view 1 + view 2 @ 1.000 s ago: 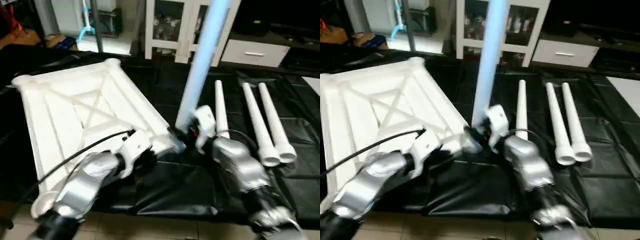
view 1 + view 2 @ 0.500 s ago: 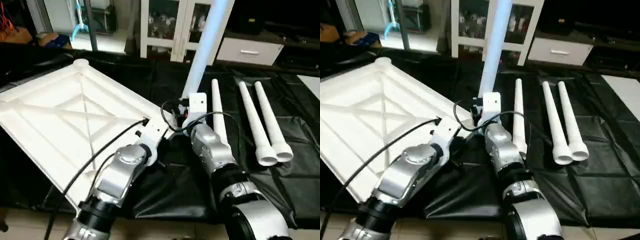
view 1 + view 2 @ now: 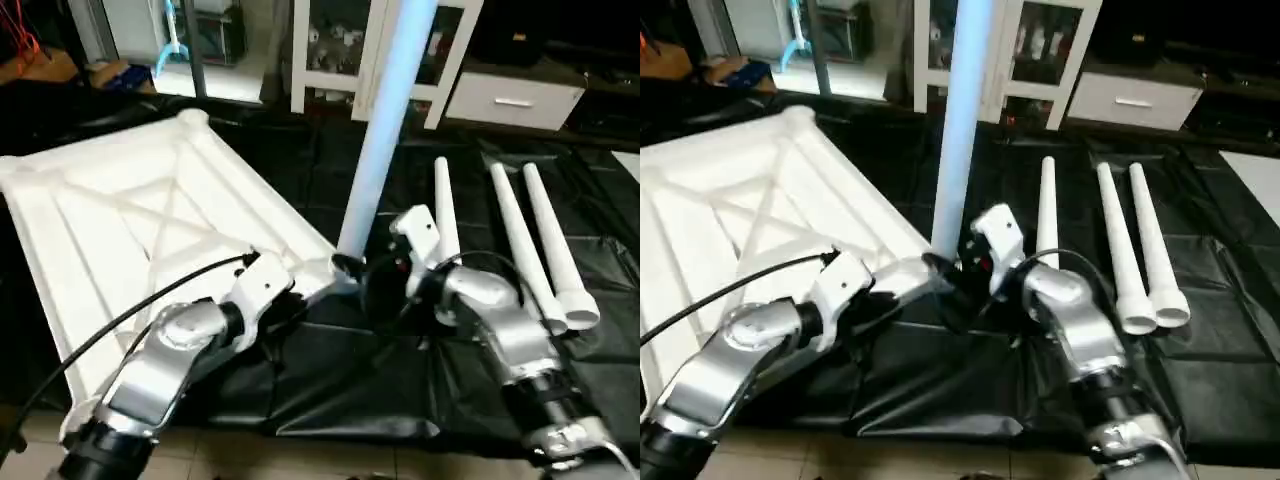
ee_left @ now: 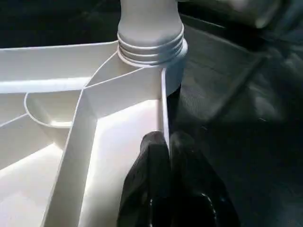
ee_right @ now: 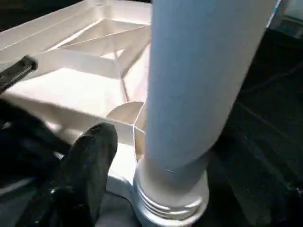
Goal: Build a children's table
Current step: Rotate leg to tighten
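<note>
The white plastic square top (image 3: 150,220), ribbed side up, is seen at the left of the frame on black sheeting (image 3: 350,385). A long tapered white tube leg (image 3: 385,120) stands upright in its near corner socket (image 4: 163,61), threads exposed. The left gripper (image 4: 165,161) is clenched on the rim wall. The right gripper (image 5: 90,161) is spread beside the leg, released. Being partly screwed and unsupported, the leg could be tipped over.

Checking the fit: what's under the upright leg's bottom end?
The upright leg stands in the tabletop corner socket, its threaded rings still exposed above the rim. Whatever is inside the socket is covered by the leg.
</note>
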